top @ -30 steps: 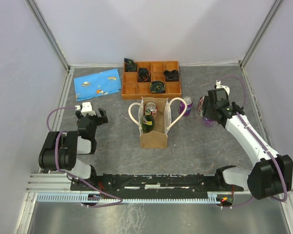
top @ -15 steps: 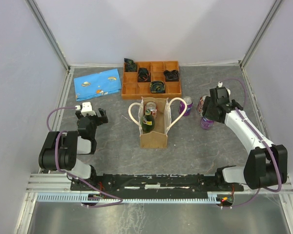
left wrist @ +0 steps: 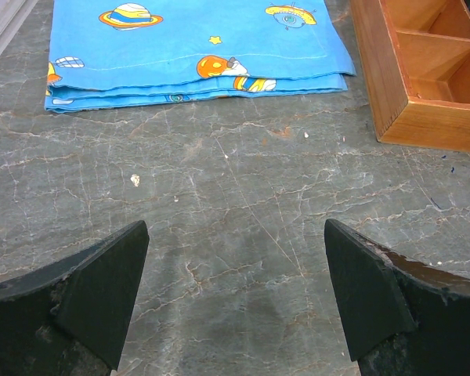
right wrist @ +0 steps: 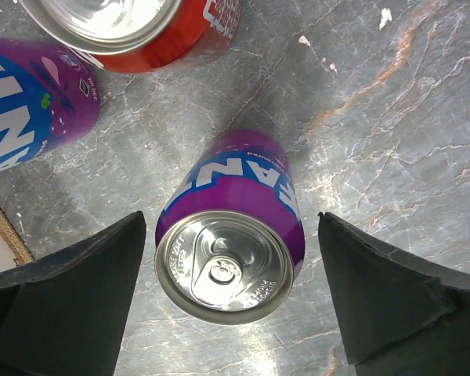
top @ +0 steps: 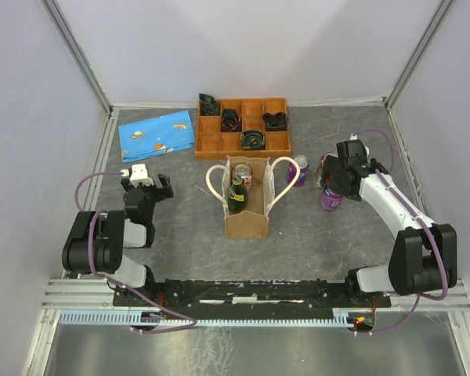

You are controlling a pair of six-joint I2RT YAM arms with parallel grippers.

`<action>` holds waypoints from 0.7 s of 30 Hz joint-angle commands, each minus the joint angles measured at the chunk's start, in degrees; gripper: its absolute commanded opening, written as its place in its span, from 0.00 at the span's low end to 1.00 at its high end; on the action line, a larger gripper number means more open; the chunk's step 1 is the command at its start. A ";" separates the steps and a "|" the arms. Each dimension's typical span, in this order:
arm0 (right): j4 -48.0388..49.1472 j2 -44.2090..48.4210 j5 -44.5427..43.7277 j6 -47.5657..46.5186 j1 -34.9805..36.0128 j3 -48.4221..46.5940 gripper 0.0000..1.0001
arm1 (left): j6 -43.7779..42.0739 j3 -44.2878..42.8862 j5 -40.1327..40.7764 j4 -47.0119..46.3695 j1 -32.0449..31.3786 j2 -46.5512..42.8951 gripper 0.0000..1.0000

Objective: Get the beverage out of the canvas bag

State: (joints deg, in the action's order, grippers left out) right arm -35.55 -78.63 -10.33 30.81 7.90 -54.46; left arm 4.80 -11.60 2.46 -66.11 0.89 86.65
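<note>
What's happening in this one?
The right gripper hangs open around an upright purple can on the table, right of the canvas bag. A green bottle and a second can sit inside the bag. The left gripper is open over bare table, holding nothing.

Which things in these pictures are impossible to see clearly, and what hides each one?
- Top view: the green bottle base and the can behind it are hidden inside the canvas bag.
- Top view: the black items in the wooden tray are too small to identify.
- Right wrist view: the red can is cut off by the top edge.
- Left wrist view: the bag is out of frame; only the blue cloth and a tray corner show.
</note>
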 commanded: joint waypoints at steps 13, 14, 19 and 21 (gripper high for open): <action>2.41 13.34 -5.12 -2.11 0.28 -8.46 0.99 | -2.43 -1.32 0.22 -2.32 -0.18 0.38 0.99; 3.74 15.43 -5.00 -2.50 0.81 -8.82 0.99 | -2.42 -1.32 0.14 -2.29 -0.18 0.39 0.99; 7.60 20.09 -3.24 -5.51 5.40 -12.22 0.98 | -2.47 -1.39 0.22 -2.31 -0.16 0.33 0.99; 8.00 19.85 -2.59 -7.46 8.69 -14.72 0.96 | -2.43 -1.32 0.19 -2.36 -0.16 0.36 0.99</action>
State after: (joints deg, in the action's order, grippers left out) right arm -31.77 -59.13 -13.78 27.42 12.19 -64.20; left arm 4.80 -11.60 2.46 -66.13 0.89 86.65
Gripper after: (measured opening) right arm 0.974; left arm 0.991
